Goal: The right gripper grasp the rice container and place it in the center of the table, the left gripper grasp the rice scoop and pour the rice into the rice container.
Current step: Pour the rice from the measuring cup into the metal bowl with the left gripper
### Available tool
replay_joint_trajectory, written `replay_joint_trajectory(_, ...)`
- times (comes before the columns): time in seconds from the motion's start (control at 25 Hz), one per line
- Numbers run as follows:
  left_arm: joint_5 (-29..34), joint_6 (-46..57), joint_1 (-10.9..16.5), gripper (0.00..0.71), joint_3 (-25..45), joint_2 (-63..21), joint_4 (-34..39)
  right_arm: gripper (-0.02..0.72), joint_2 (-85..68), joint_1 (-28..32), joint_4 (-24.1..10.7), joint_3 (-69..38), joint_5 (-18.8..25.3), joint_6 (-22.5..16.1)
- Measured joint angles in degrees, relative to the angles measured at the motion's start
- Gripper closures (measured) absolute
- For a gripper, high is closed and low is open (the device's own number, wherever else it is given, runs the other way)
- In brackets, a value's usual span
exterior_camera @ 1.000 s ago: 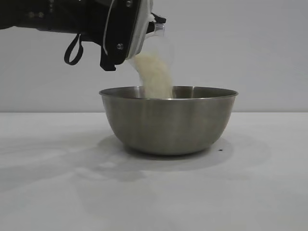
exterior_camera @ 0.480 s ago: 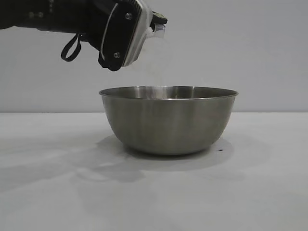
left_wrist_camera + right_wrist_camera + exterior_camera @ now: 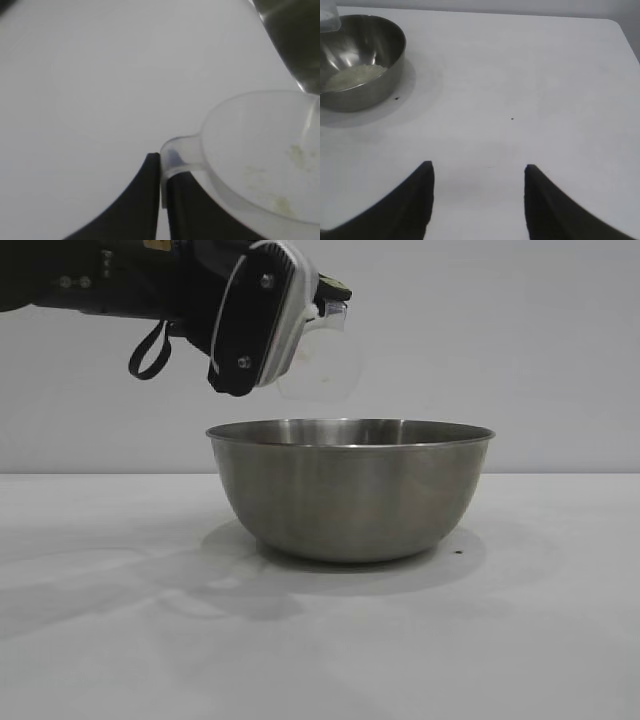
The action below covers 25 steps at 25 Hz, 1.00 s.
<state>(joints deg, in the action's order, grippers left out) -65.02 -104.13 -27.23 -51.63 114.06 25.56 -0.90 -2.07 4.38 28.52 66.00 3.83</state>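
Exterior view: the left tool is clenched on the side handle of the rice scoop, tipped above the rice container at its 10 o'clock rim. The container stands mid-table; the rice lies inside. The scoop looks light, thin, stiff plastic, probably slippery; the handle is the proper hold. The steel bowl is rigid, smooth and heavier; grip its rim. The right tool hangs released, well apart.
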Motion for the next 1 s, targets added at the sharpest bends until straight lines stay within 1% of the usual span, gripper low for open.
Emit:
replay_joint_trajectory(0.16,0.0,10.6,0.0,0.710,0.0,0.0,0.0,0.324,0.0,0.0,0.0,0.0,0.0,0.0)
replay_joint_trajectory(0.44,0.0,27.5,0.0,0.710,0.0,0.0,-2.0,0.324,0.0,0.0,0.0,0.0,0.0,0.0)
replay_joint_trajectory(0.72,0.0,41.1,0.0,0.710,0.0,0.0,-8.2,0.324,0.0,0.0,0.0,0.0,0.0,0.0)
replay_joint_trajectory(1.0,0.0,56.9,0.0,0.710,0.0,-1.6,-18.1,0.324,0.0,0.0,0.0,0.0,0.0,0.0)
